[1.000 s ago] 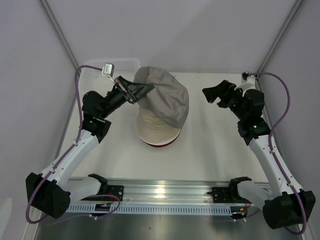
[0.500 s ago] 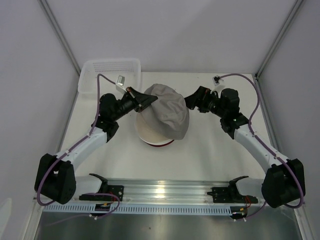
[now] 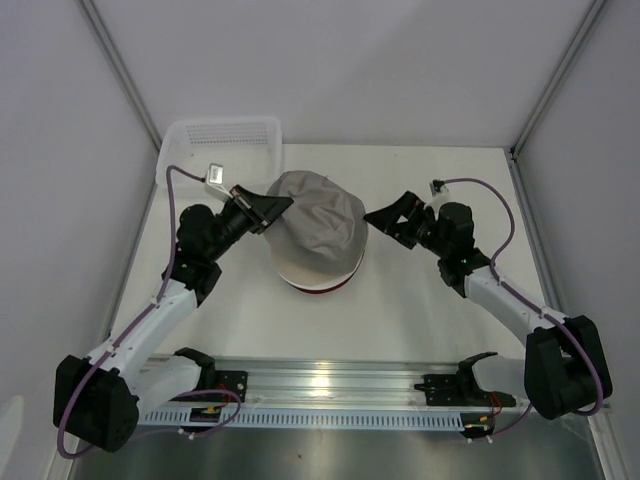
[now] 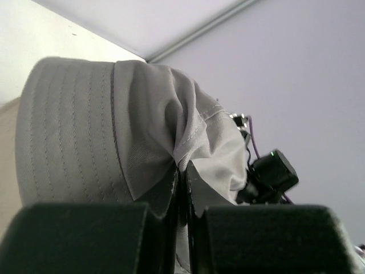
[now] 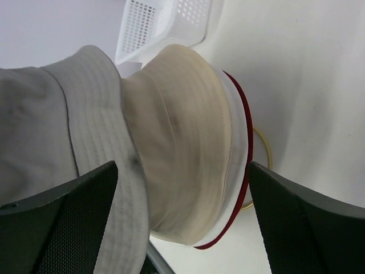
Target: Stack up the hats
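We see the white table (image 3: 430,310) with the white mesh basket (image 3: 225,135) at its far left corner. At mid-table stands the pile of hats. The grey hat (image 3: 315,225) lies on top, draped crooked over the cream-beige hat (image 5: 182,142). Below that show the thin edge of the white hat (image 5: 236,142) and the rim of the dark red hat (image 3: 315,289) at the bottom. The left gripper (image 4: 181,182) is clamped on a pinched fold of the grey hat's fabric at its left side. The right gripper (image 3: 383,222) has its jaws wide apart, just beside the pile's right side. A gold wire ring (image 5: 267,149) peeks from under the pile.
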Motion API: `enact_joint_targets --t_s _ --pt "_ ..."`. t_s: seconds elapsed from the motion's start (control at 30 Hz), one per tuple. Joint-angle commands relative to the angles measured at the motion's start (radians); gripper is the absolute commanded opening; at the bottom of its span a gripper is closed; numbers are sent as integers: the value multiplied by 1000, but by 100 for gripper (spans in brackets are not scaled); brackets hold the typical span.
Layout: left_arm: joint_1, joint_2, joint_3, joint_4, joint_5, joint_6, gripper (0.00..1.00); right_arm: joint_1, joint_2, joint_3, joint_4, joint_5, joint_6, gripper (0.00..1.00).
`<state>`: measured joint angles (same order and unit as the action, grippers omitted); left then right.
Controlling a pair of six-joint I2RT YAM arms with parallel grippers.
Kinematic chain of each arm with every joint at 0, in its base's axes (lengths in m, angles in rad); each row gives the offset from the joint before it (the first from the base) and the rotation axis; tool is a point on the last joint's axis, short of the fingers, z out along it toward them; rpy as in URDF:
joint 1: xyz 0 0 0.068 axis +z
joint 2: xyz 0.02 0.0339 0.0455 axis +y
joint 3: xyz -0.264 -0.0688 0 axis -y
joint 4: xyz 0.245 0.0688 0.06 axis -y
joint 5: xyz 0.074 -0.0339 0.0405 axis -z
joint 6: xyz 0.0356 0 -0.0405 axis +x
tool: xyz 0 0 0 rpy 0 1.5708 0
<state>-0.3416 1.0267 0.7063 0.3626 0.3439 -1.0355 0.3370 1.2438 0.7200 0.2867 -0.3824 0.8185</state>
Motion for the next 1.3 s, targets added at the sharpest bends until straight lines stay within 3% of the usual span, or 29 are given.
enact_joint_targets --t_s 0.0,0.13,0.33,0.53,0.6,0.63,0.7,0.73,0.8,0.83,0.97,1.0,1.1,1.27 --pt "9 -8 -40 -10 -91 58 8 22 -30 -56 206 0 122 97" --pt "9 19 -53 21 -76 51 9 31 2 -48 261 -22 128 94" --pt "9 38 -70 45 -68 46 18 43 32 -33 336 -35 148 87" --pt "9 52 -67 70 -51 48 20 66 58 -2 339 -41 145 72" --pt "9 58 -65 72 -45 51 20 73 83 1 367 -59 153 55" --pt "9 59 -64 70 -45 57 23 74 91 -2 382 -64 160 42" --pt "9 59 -62 62 -48 68 25 73 100 -4 411 -78 174 31" --pt "9 56 -56 56 -55 74 28 73 105 -2 414 -79 176 20" --pt "9 46 -53 35 -63 86 33 73 103 -2 411 -78 173 7" --pt "9 36 -42 18 -77 104 43 71 97 -2 405 -73 169 0" --pt "16 -28 25 -156 -178 248 76 68 66 -2 318 -41 120 0" --pt "18 -60 83 -279 -222 318 85 65 57 -11 303 -32 107 0" --pt "29 -155 47 -399 -399 354 96 62 31 -28 289 2 87 0" --pt "94 -318 -65 -413 -448 276 100 63 48 -21 279 4 84 0"
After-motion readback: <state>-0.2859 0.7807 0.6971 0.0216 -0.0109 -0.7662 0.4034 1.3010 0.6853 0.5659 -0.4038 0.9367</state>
